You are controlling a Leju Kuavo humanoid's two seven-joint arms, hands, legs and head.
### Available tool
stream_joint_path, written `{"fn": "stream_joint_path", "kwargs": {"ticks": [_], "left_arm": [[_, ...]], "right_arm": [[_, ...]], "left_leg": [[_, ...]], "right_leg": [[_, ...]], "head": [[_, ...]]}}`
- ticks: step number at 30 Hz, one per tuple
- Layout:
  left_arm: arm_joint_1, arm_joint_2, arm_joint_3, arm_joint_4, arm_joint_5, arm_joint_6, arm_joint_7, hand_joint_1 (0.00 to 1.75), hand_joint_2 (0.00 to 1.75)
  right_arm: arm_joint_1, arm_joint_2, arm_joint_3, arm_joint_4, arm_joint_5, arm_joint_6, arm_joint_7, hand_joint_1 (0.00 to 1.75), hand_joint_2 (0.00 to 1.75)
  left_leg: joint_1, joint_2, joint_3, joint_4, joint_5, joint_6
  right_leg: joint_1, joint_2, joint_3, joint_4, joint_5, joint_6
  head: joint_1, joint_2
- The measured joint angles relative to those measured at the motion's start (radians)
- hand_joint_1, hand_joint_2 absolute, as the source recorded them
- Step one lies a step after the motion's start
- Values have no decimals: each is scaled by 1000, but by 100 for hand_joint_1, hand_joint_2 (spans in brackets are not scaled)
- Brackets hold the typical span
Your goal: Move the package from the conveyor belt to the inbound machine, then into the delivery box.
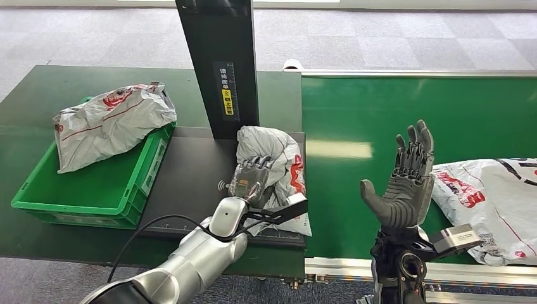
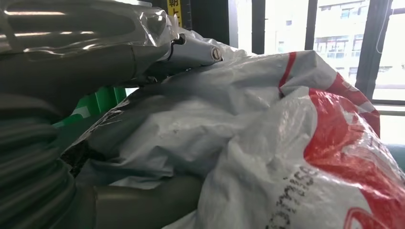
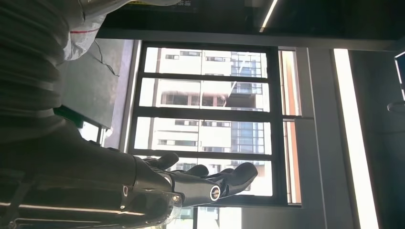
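Note:
A crumpled white-grey package with red print lies on the black plate of the inbound machine, at the foot of its black column. My left hand grips this package; up close, the package sits between the fingers over it and the thumb under it. My right hand is raised above the near edge of the green conveyor belt, fingers pointing up and apart, holding nothing. The right wrist view shows those fingers stretched out against a window.
A green delivery box stands left of the machine with another white package resting across its far rim. A third package lies on the belt just right of my right hand. A black cable runs from my left arm.

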Motion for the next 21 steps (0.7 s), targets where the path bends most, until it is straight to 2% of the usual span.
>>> {"fn": "stream_joint_path", "kwargs": {"ticks": [4,13,17,21], "left_arm": [[0,5,30,2,35,34,-46,175,175],[1,14,178,1,121,50,-196,175,175],[11,13,268,-23,219,61,-369,175,175],[47,7,366,-136,378,36,-624,175,175]], "right_arm": [[0,-1,-3,2,-2,-6,0,0,175],[-1,-4,-22,3,-1,-4,0,0,175],[-1,-7,-29,4,2,-8,0,0,175],[7,-13,-45,4,-3,-22,0,0,175]], "left_leg": [[0,0,0,0,0,0],[0,0,0,0,0,0],[0,0,0,0,0,0],[0,1,-1,0,0,0]], "right_leg": [[0,0,0,0,0,0],[0,0,0,0,0,0],[0,0,-1,0,0,0],[0,0,-2,0,0,0]], "head": [[0,0],[0,0],[0,0],[0,0]]}}
